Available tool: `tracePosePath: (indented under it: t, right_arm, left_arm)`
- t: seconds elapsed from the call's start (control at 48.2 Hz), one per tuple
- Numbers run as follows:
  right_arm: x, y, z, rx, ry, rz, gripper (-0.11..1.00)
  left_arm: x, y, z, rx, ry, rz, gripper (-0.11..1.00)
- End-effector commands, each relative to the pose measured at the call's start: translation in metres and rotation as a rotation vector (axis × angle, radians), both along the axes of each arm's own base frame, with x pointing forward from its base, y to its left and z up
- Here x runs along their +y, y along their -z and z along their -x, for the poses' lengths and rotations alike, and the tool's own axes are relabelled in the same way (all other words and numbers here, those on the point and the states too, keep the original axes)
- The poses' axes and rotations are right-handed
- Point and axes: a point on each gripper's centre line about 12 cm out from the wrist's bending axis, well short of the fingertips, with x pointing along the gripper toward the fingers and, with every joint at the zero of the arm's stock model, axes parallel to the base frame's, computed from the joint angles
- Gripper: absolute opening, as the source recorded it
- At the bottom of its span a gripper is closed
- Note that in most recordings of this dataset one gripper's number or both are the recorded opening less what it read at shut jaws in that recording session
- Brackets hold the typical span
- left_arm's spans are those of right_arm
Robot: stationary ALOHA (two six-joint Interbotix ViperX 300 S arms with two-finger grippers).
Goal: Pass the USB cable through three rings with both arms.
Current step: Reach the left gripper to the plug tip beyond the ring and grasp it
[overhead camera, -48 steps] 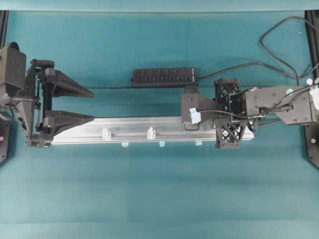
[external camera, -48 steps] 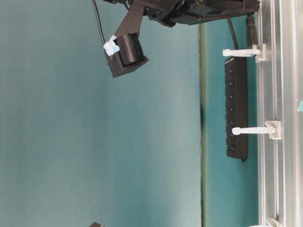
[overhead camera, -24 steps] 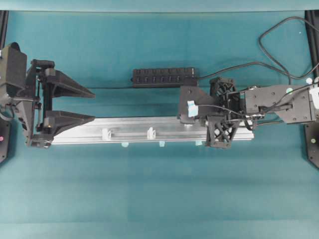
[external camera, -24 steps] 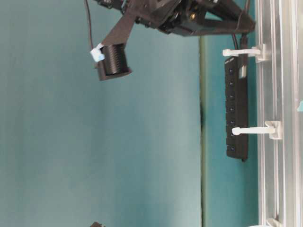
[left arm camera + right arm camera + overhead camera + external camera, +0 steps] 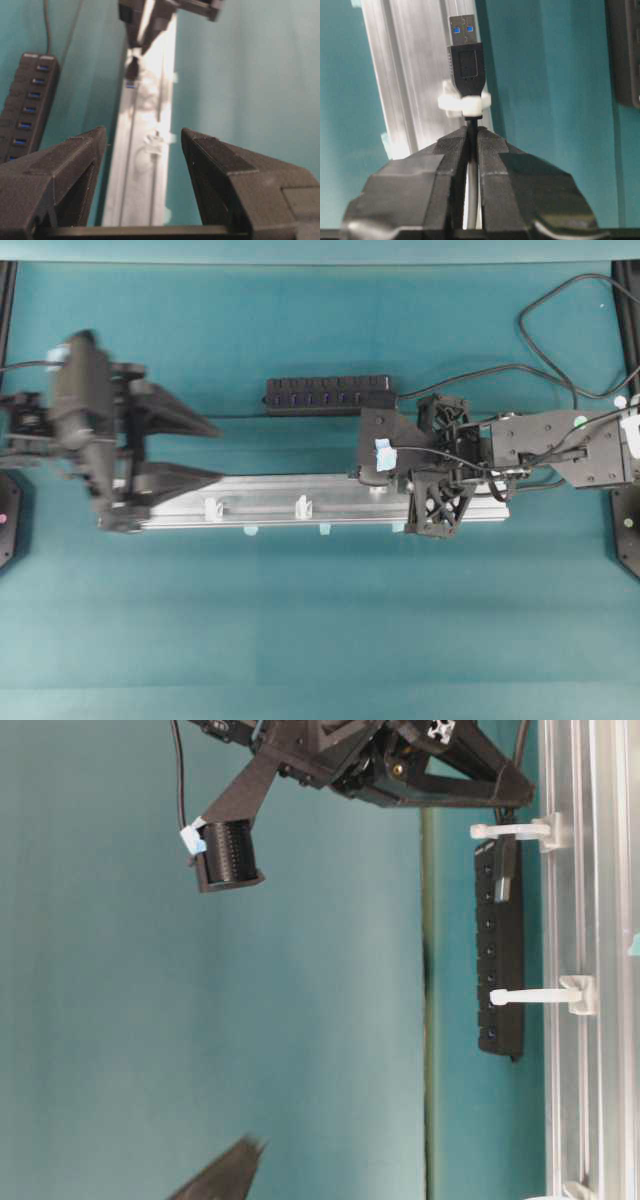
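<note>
Right end effector [image 5: 470,137] pinching USB cable [image 5: 471,120] behind plug; plug [image 5: 466,60] poking through first ring [image 5: 462,102], pointing along rail [image 5: 300,502] toward left end effector [image 5: 142,150], spread wide, empty, well apart.

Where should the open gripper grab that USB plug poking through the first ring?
Probably the black plug body of the USB cable, just past the ring. The left gripper could come along the rail from the far end, jaws either side, clear of the metal tip.
</note>
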Motion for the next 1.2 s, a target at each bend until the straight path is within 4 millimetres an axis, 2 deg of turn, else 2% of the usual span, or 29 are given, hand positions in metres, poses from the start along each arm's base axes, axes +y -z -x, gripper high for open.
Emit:
tracePosePath:
  t: [0.0, 0.228, 0.415, 0.726, 1.182]
  right_arm:
    - [-0.002, -0.009, -0.005, -0.036, 0.012, -0.003, -0.08]
    - [-0.001, -0.008, -0.004, -0.030, 0.013, -0.004, -0.08]
    - [-0.001, -0.008, -0.004, -0.033, 0.012, -0.004, -0.08]
    - [-0.001, -0.008, -0.005, -0.038, 0.012, -0.004, -0.08]
    - [-0.001, -0.008, -0.005, -0.040, 0.011, -0.004, -0.08]
  left_arm:
    - [0.004, -0.002, -0.022, -0.022, -0.004, -0.007, 0.69]
    - [0.008, 0.023, -0.063, 0.030, -0.003, -0.004, 0.69]
    - [0.010, 0.036, -0.085, 0.057, -0.001, -0.004, 0.69]
    - [0.012, 0.063, -0.105, 0.118, 0.006, -0.011, 0.69]
    - [0.014, 0.095, -0.131, 0.093, 0.049, -0.095, 0.71]
